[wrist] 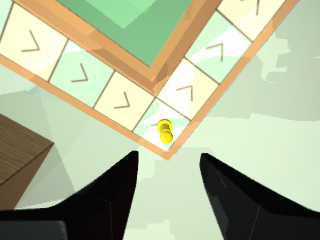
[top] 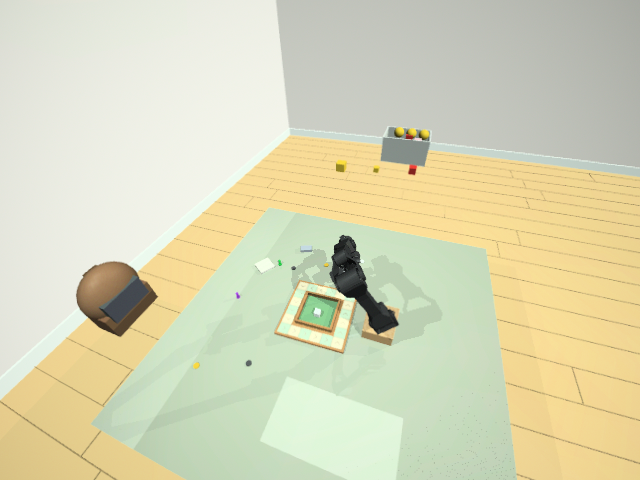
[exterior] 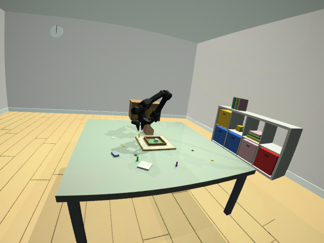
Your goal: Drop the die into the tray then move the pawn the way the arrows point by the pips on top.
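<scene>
Pawn (exterior: pixel 139 135) (wrist: pixel 164 129), yellow: on corner square of board (top: pixel 309 338) (exterior: pixel 159 149) (wrist: pixel 170 155) | gripper (exterior: pixel 139 128) (wrist: pixel 169 158): fingers part-spread, nothing between | relation, wrist view: pawn just beyond fingertips, roughly centred between their lines | die (top: pixel 317 312) (exterior: pixel 156 139): in tray (top: pixel 333 329) (exterior: pixel 155 144) (wrist: pixel 154 82)

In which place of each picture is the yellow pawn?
Top: I cannot make it out; the arm probably covers it.
Exterior: the pawn is near the middle, on the board's far left corner.
Wrist: just below centre, on a corner square.
Shared landmark: the board.
</scene>
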You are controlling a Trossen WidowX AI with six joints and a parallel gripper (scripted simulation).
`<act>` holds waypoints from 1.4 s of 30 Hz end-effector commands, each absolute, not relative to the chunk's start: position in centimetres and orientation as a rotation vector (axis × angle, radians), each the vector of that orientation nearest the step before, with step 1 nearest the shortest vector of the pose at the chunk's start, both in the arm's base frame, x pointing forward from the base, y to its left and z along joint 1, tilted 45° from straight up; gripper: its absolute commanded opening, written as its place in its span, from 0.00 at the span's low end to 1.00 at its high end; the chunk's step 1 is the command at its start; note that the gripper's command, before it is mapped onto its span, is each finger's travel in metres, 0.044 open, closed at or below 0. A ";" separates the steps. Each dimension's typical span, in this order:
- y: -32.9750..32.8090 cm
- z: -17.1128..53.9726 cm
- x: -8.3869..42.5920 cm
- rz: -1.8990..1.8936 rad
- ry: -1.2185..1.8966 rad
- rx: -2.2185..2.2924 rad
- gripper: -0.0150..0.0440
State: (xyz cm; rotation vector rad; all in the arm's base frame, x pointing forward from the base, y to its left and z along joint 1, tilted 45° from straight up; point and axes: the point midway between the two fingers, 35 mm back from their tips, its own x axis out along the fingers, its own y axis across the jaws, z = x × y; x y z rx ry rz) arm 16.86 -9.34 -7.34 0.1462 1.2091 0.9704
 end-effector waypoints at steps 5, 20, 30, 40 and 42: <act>-8.7 -8.5 16.7 0.990 1.199 0.132 0.59; -7.3 -9.9 16.8 0.990 1.199 0.132 0.59; -6.1 -11.0 16.8 0.991 1.198 0.132 0.59; -5.4 -11.7 16.8 0.992 1.197 0.133 0.50; -5.4 -11.7 16.8 0.992 1.197 0.133 0.42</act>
